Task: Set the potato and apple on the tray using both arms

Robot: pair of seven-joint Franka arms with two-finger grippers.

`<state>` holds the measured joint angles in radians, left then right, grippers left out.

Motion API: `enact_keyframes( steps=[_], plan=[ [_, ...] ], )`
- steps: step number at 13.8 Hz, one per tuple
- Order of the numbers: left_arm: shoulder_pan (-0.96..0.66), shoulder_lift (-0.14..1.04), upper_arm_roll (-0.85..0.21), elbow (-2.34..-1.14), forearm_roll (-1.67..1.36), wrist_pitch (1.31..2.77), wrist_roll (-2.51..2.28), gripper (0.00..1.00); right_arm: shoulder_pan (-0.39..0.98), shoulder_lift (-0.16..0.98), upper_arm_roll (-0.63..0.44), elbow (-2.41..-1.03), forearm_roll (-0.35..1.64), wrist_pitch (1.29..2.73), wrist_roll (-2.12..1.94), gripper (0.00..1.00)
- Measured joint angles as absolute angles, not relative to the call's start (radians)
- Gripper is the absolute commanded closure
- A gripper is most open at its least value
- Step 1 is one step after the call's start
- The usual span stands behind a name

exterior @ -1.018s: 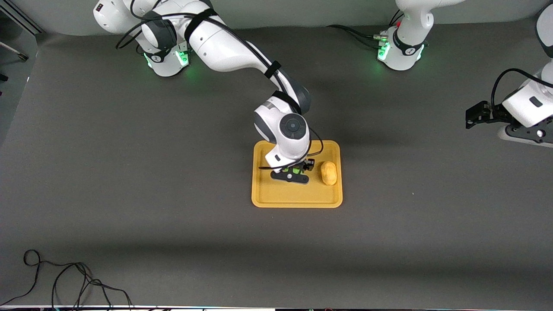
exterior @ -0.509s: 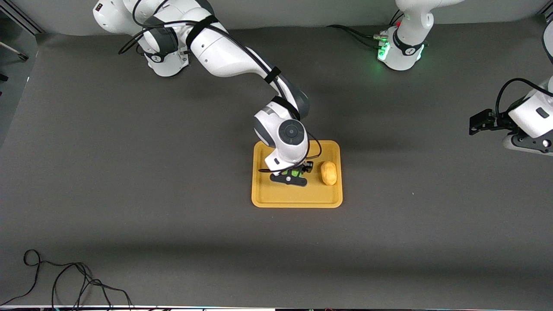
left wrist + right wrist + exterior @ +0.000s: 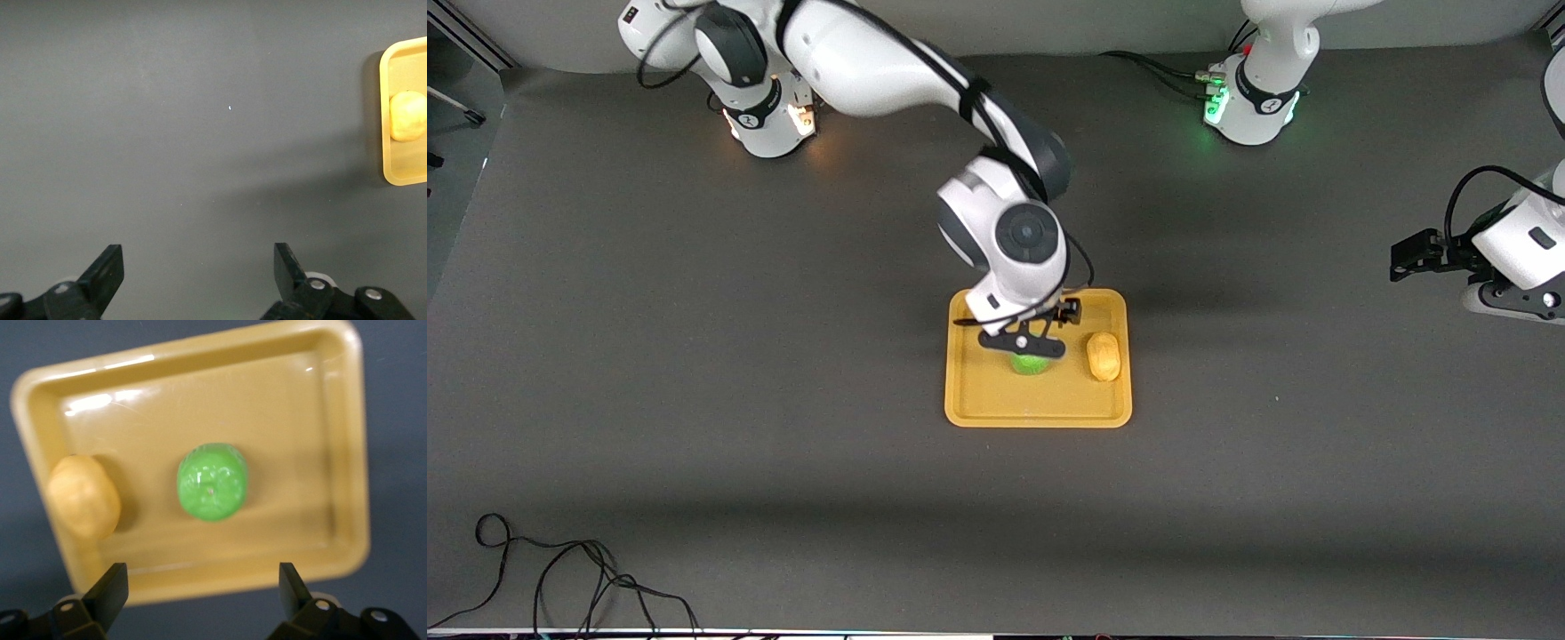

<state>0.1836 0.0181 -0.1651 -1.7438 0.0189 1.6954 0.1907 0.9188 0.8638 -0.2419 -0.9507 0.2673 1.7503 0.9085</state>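
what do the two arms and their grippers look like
Both arms are glossy white with dark grey joint bands and looping black cables. The right gripper and left gripper are black with two fingers. One base glows green, the other orange.

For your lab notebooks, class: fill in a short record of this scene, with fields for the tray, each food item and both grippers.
tray: yellow-orange, mid-table, holds both foods
apple: green, on the tray, free of any grip
potato: tan, on the tray beside the apple, toward the left arm's end
right gripper: open, over the apple, empty
left gripper: open, empty, over bare table off the tray; this arm waits
task state: both foods lie on the tray
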Motion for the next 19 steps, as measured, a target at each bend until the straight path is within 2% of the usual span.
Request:
enact_keyframes(
  steps=[3, 5, 9, 12, 15, 17, 19],
  plan=[
    [0.184, 0.019, -0.165, -1.735, 0.019, 1.691, 0.177, 0.00, 0.870, 0.686, -0.249, -0.954, 0.255, 1.592, 0.907, 0.00],
    [0.184, 0.022, -0.166, -1.731, 0.019, 1.688, 0.171, 0.00, 0.832, 0.581, -0.257, -0.983, 0.178, 1.494, 0.852, 0.00],
    [0.184, 0.027, -0.166, -1.731, 0.012, 1.686, 0.160, 0.00, 0.754, 0.353, -0.299, -1.217, 0.100, 1.470, 0.617, 0.00],
    [0.182, 0.034, -0.170, -1.730, 0.008, 1.685, 0.158, 0.00, 0.595, 0.194, -0.289, -1.390, 0.076, 1.475, 0.428, 0.00],
    [0.179, 0.054, -0.177, -1.714, 0.008, 1.683, 0.158, 0.00, 0.353, 0.061, -0.181, -1.530, 0.041, 1.502, 0.254, 0.00],
    [0.179, 0.074, -0.178, -1.685, 0.008, 1.683, 0.158, 0.00, 0.199, 0.025, -0.099, -1.572, 0.033, 1.516, 0.166, 0.00],
    [0.179, 0.087, -0.178, -1.646, 0.007, 1.675, 0.158, 0.00, 0.085, 0.022, -0.060, -1.584, 0.032, 1.531, 0.087, 0.00]
  ],
)
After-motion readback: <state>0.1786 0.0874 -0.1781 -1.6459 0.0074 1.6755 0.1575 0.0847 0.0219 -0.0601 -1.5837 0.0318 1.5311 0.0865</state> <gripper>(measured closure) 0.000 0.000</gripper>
